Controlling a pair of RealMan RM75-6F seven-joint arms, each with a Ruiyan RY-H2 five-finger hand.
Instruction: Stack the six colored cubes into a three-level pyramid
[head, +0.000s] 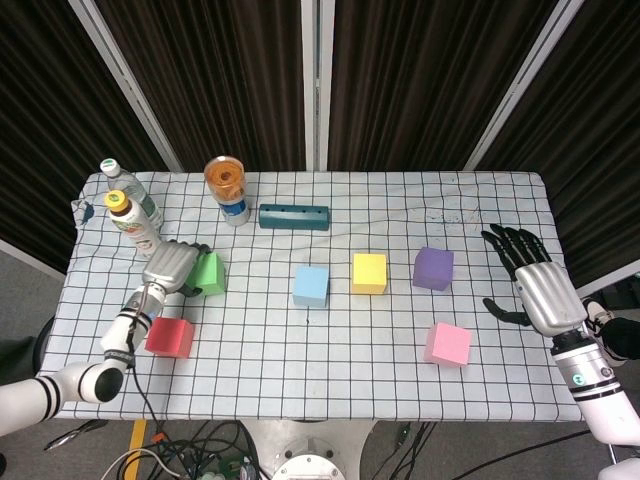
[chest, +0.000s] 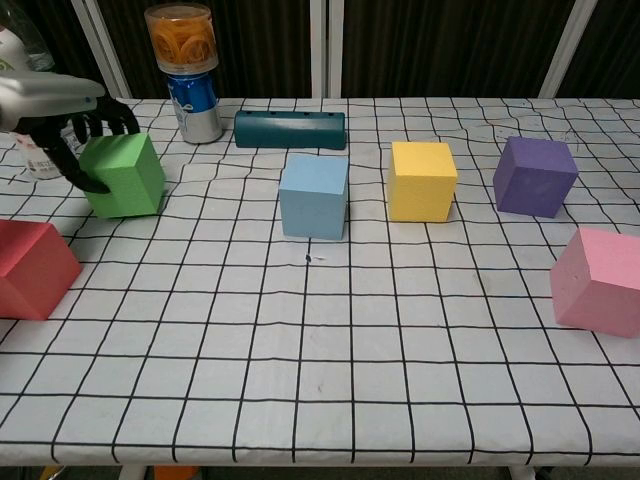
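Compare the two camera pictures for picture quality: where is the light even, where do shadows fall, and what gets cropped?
Head view: even overhead light, sharp, with faint shadows under the cubes. Chest view: also sharp, but the left hand gripping the green cube is cut by the left edge, and the pink cube by the right edge.

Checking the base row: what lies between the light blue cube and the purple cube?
The yellow foam cube sits between light blue and purple, in both views.

Six matte foam cubes, none stacked. Light-blue foam cube sits central; yellow foam cube just right of it, purple foam cube farther right, pink foam cube right and nearer. Green foam cube, tilted, lies left; red foam cube far left, nearer.
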